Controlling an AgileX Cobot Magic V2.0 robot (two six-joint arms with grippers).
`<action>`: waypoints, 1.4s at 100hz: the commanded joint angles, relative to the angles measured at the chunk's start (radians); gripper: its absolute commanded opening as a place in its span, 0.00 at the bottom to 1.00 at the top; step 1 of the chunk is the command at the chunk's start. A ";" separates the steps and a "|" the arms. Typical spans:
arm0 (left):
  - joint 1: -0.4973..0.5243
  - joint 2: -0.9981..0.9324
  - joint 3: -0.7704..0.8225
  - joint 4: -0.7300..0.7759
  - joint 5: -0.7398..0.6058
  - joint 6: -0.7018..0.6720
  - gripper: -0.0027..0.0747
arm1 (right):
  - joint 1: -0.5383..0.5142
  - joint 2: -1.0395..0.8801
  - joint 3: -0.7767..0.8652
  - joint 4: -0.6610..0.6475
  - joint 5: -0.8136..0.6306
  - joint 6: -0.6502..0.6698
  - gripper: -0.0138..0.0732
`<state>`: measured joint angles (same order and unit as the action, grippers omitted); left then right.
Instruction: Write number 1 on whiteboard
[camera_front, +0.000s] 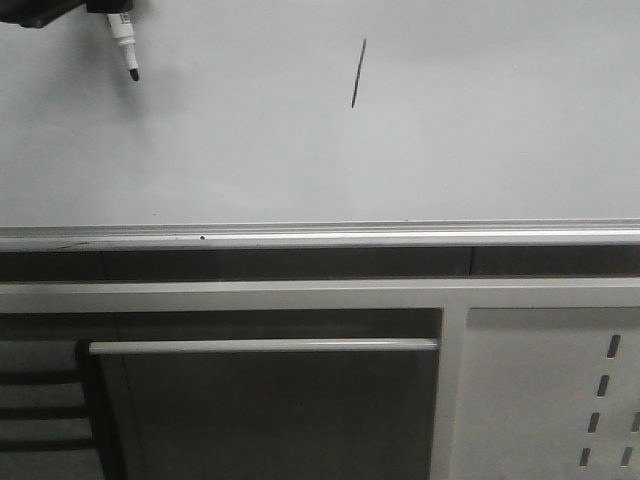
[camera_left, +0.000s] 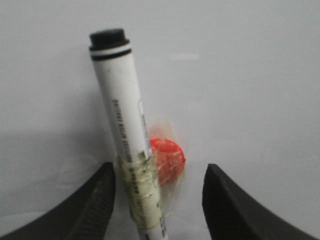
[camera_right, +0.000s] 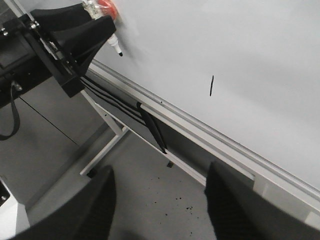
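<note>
The whiteboard (camera_front: 480, 130) fills the upper front view, with a silver rail (camera_front: 320, 236) along its lower edge. The number 1 (camera_front: 359, 72) is a thin slanted black stroke near the top middle; it also shows in the right wrist view (camera_right: 211, 85). My left gripper (camera_left: 159, 172) is at the board's top left, jaws apart. A white marker (camera_left: 122, 130) is between the fingers, with a red piece (camera_left: 167, 157) beside it. The marker (camera_front: 124, 40) points down, its tip well left of the stroke. My right gripper (camera_right: 160, 175) is open and empty, over the floor.
Below the rail is a pale cabinet frame with a perforated panel (camera_front: 600, 400) at the right and a dark opening (camera_front: 270, 410) in the middle. Black cables (camera_right: 150, 125) hang under the board's frame. The grey floor (camera_right: 150, 200) lies below.
</note>
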<state>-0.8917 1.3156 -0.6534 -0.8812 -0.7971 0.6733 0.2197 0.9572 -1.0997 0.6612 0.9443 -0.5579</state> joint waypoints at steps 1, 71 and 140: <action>-0.001 -0.044 -0.035 0.037 -0.020 -0.003 0.57 | -0.004 -0.010 -0.025 0.039 -0.043 -0.002 0.58; -0.001 -0.613 0.129 0.042 0.510 0.170 0.29 | -0.041 -0.176 0.023 -0.025 -0.209 0.102 0.33; -0.001 -1.120 0.354 0.011 0.808 0.183 0.01 | -0.042 -0.955 0.758 -0.030 -0.550 0.102 0.08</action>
<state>-0.8917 0.2455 -0.3169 -0.8421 0.0783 0.8574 0.1853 0.0562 -0.3704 0.6113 0.4774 -0.4546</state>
